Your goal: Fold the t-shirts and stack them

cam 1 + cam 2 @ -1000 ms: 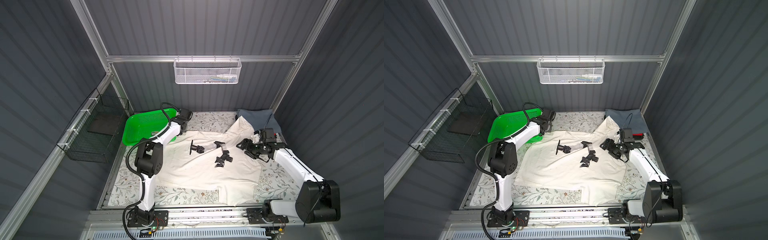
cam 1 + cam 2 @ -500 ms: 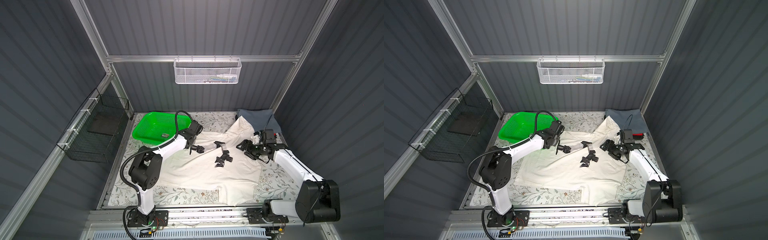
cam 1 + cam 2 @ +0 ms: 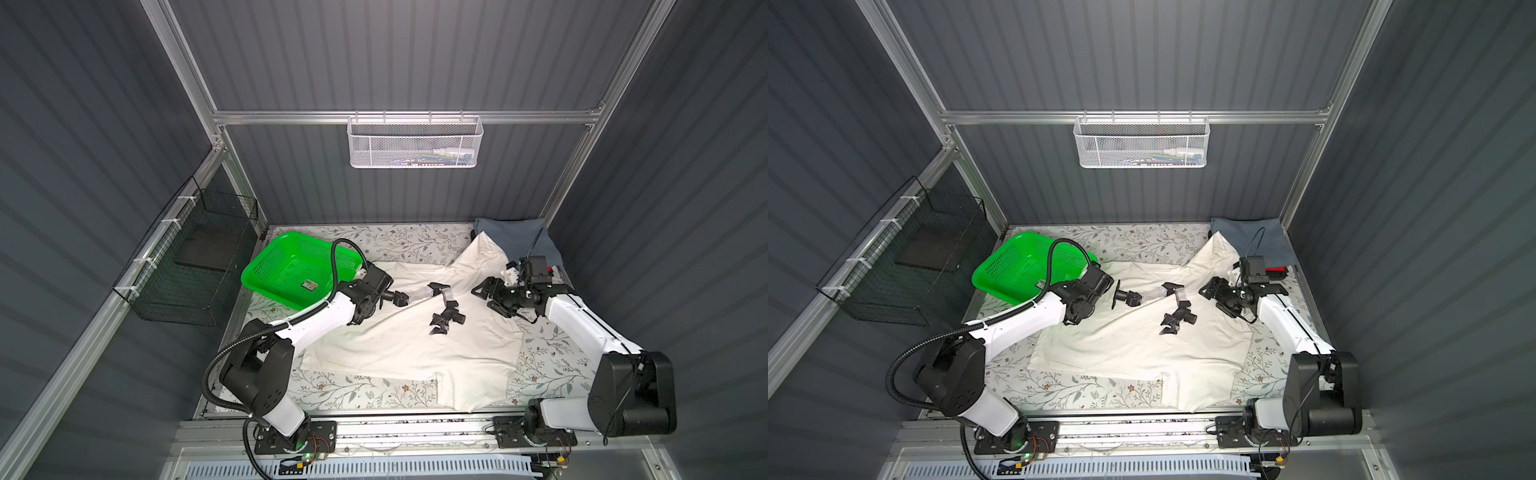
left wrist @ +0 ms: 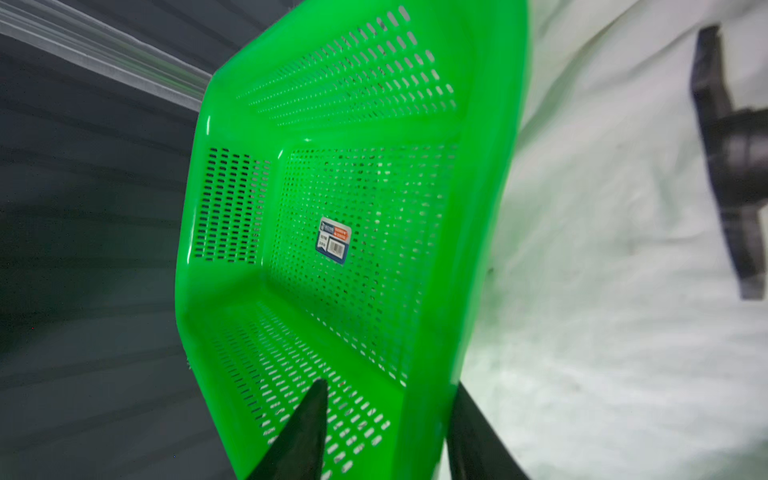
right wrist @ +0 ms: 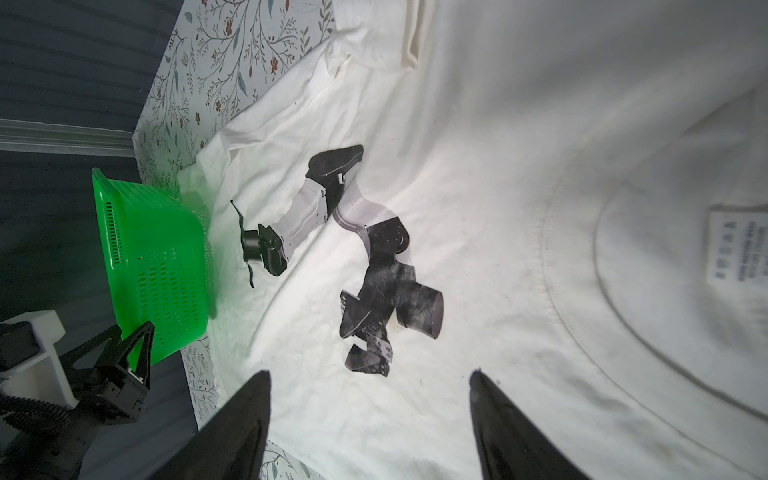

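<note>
A cream-white t-shirt (image 3: 395, 345) (image 3: 1121, 345) (image 5: 498, 208) (image 4: 602, 291) with a black-and-grey robot-arm print lies spread flat mid-table, seen in both top views. In the back right corner lies a folded grey-blue t-shirt (image 3: 511, 232) (image 3: 1246, 232), a sliver of a red one (image 3: 1277, 269) beside it. My left gripper (image 3: 358, 274) (image 3: 1090, 270) (image 4: 390, 382) is open, its fingers straddling the rim of a green basket (image 3: 291, 266) (image 3: 1017, 266) (image 4: 374, 187) (image 5: 153, 257). My right gripper (image 3: 484, 299) (image 3: 1214, 299) (image 5: 370, 374) hovers open over the cream tee near its collar, holding nothing.
The basket's right corner sits against the cream tee's far left edge. A white mesh basket (image 3: 415, 145) hangs on the back wall and a black wire basket (image 3: 195, 257) on the left wall. The floral table covering (image 3: 395, 241) shows around the shirt.
The left arm has brought the green basket nearer and to the right, up against the tee. Its jaws, shut on the rim before, have opened. The right arm has stayed put.
</note>
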Available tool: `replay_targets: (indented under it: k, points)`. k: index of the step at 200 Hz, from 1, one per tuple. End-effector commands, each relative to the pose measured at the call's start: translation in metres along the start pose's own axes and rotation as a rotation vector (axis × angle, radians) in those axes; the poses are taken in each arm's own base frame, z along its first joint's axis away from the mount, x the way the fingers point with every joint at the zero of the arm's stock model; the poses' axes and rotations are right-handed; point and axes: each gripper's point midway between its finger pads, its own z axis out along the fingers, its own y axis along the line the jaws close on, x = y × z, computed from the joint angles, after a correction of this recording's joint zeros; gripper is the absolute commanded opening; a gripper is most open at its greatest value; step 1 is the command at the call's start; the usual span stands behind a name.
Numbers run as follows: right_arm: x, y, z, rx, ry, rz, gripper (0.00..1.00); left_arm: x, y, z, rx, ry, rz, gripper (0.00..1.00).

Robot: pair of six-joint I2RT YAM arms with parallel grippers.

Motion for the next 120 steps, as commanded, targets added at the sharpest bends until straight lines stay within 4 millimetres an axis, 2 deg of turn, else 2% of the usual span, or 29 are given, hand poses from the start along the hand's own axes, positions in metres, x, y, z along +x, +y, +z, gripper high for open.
replay_targets:
  k: [1, 13, 23, 41, 66, 79, 96, 120]
  points:
    - [-0.006, 0.006, -0.004, -0.018, -0.011, -0.023, 0.76, 0.001, 0.009, -0.019, -0.001, 0.023, -0.157, 0.72]
    - [-0.005, 0.005, -0.005, -0.017, -0.013, -0.026, 0.76, -0.010, 0.011, -0.029, 0.032, 0.005, -0.243, 0.84]
    - [-0.003, 0.004, -0.006, -0.016, -0.013, -0.028, 0.76, -0.019, 0.015, -0.038, 0.057, -0.005, -0.326, 0.89]
    - [-0.001, 0.001, -0.007, -0.012, -0.012, -0.027, 0.77, -0.042, 0.023, -0.049, 0.075, -0.039, -0.497, 0.90]
    - [0.000, 0.000, -0.009, -0.020, -0.011, -0.030, 0.77, -0.076, 0.038, -0.054, 0.025, -0.087, -0.716, 0.93]
    - [0.002, 0.000, -0.011, -0.024, -0.003, -0.030, 0.77, -0.087, 0.045, -0.046, 0.003, -0.076, -0.816, 0.95]
    - [0.004, 0.001, -0.013, -0.025, 0.009, -0.038, 0.77, -0.096, 0.049, -0.025, 0.010, -0.042, -0.950, 0.99]
    - [0.007, 0.000, -0.015, -0.024, 0.021, -0.055, 0.77, -0.104, 0.050, 0.017, 0.082, 0.027, -1.110, 1.00]
